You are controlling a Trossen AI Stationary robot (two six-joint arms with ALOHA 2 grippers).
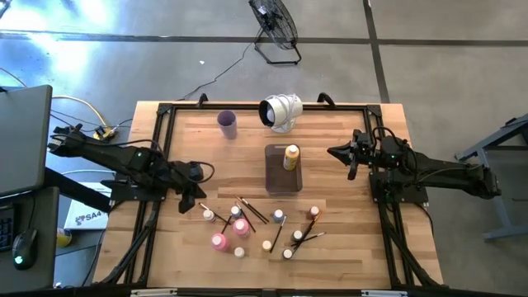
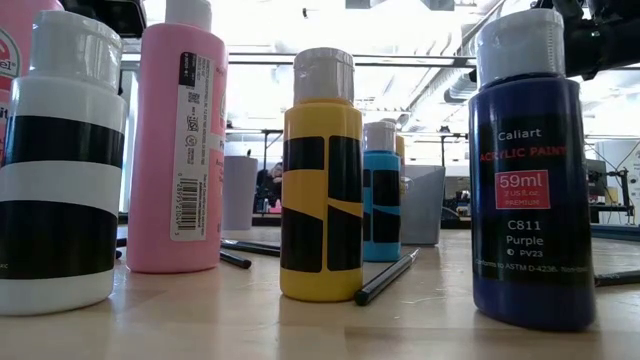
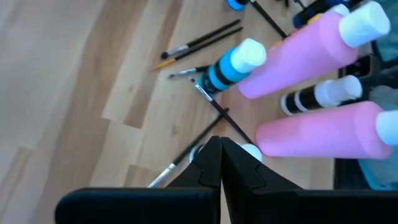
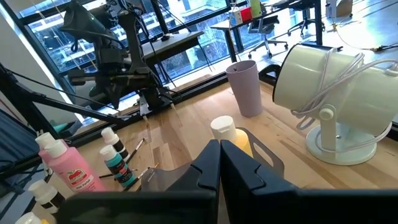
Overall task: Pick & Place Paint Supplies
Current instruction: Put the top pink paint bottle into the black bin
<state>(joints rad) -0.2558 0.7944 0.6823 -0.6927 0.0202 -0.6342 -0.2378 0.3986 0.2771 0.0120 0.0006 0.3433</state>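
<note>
Wooden slats make up the table (image 1: 190, 132), which sits on a grey concrete floor with a black fan (image 1: 275, 23) beyond its far edge and a white lamp-like housing (image 1: 281, 111) standing near the lilac cup (image 1: 228, 124). Most of the paint supplies lie in a loose cluster at the near side: 2 pink bottles (image 1: 219, 241), several tiny white-capped bottles (image 1: 279, 215) and thin paintbrushes (image 1: 252, 209) strewn among them, some crossing each other. 1 yellow bottle (image 1: 291, 156) already stands in the clear grey tray (image 1: 282, 179) at mid-table, so I judge the sorting has only begun, with nearly everything yet to move. The left gripper (image 1: 203, 172) hangs just beyond the cluster, fingers pressed together and holding nothing; its wrist view looks down on a brush and the pink bottles close by. The right gripper (image 1: 337, 152) hovers beside the tray, also closed and empty. The step in hand looks like an approach to the next pick; that calls for the left fingers to part, drop over a single brush or bottle without knocking its neighbours, and close. The crowding makes a clean grasp tricky. In the low view a purple bottle (image 2: 532, 170) reads "Caliart", "ACRYLIC PAINT", "59ml", "C811", "Purple"; the tall pink bottle (image 2: 181, 140) carries a barcode label with print too small to read, and a box under the table (image 1: 82, 216) shows letters like "SA4"
</note>
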